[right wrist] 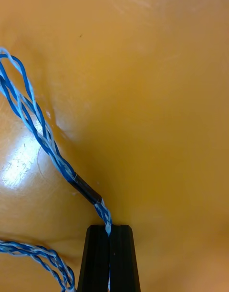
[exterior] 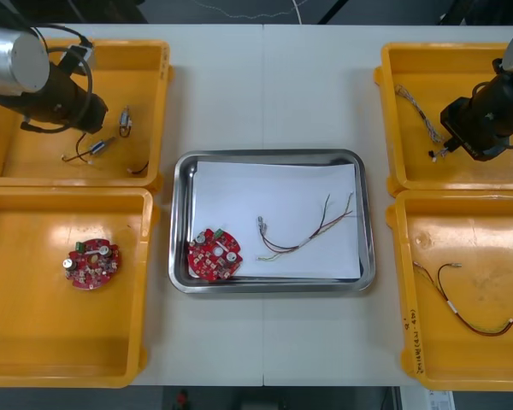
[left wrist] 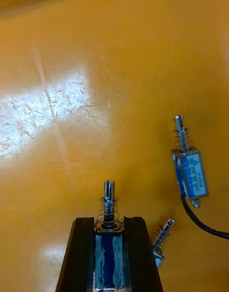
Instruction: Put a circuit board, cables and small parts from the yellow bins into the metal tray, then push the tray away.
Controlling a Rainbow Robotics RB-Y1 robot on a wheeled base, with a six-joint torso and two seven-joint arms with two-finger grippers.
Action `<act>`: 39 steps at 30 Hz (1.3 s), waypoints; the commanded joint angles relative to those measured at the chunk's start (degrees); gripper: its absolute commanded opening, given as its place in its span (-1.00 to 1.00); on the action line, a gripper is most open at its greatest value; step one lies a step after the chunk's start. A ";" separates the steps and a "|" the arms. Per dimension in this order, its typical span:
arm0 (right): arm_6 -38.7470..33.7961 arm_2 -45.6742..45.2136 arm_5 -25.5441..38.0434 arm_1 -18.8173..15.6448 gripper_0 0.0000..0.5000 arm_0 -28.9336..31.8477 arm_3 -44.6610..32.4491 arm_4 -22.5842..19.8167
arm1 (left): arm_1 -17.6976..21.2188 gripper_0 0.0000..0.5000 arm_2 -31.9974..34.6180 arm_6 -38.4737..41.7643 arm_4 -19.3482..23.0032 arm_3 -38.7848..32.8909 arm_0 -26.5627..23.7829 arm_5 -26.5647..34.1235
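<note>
In the far left yellow bin [exterior: 150,64], my left gripper [left wrist: 109,221] is shut on a small metal part [left wrist: 109,211] with a spring and a blue label. Two more small metal parts [left wrist: 190,170] [left wrist: 162,237] lie beside the fingers. Over the far right yellow bin [exterior: 393,77], my right gripper [right wrist: 109,228] is shut on the end of the twisted blue and white cable [right wrist: 43,135], which trails across the bin floor. The metal tray [exterior: 181,213], white inside, holds a round red circuit board [exterior: 212,254] and a red and yellow cable [exterior: 308,231].
The near left bin [exterior: 34,359] holds another red circuit board [exterior: 91,262]. A black and red cable [exterior: 462,309] lies in the near right bin [exterior: 427,359]. Loose small metal parts [exterior: 101,148] sit in the far left bin. Bare table lies beyond the tray.
</note>
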 commanded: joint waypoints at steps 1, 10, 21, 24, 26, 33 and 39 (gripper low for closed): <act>-1.14 4.42 3.85 -1.38 -1.00 1.51 -6.57 -0.40 | 3.93 -1.00 3.78 -0.42 -0.38 -5.49 0.79 5.03; 0.79 4.33 11.94 -2.61 -1.00 1.86 -16.85 1.53 | 6.39 -1.00 6.59 1.16 -3.54 -13.05 0.79 15.84; 13.01 4.15 18.09 -3.49 -1.00 2.82 -23.44 3.20 | 7.44 -1.00 9.93 3.80 -4.16 -19.99 0.79 26.12; 17.58 4.06 20.38 -3.49 -1.00 2.82 -25.20 3.55 | 7.44 -1.00 10.37 4.15 -3.37 -21.57 0.79 26.74; 20.04 4.06 21.69 -3.49 -1.00 2.82 -26.25 3.82 | 7.44 -1.00 10.55 4.33 -2.58 -21.84 0.70 26.74; 26.28 3.89 27.05 -3.49 -1.00 2.82 -30.65 4.17 | 7.53 -1.00 11.34 4.50 0.32 -22.10 -1.05 27.79; 27.69 3.80 31.63 -3.32 -1.00 2.74 -34.25 4.26 | 7.44 -1.00 11.25 4.41 0.41 -22.01 -3.25 30.16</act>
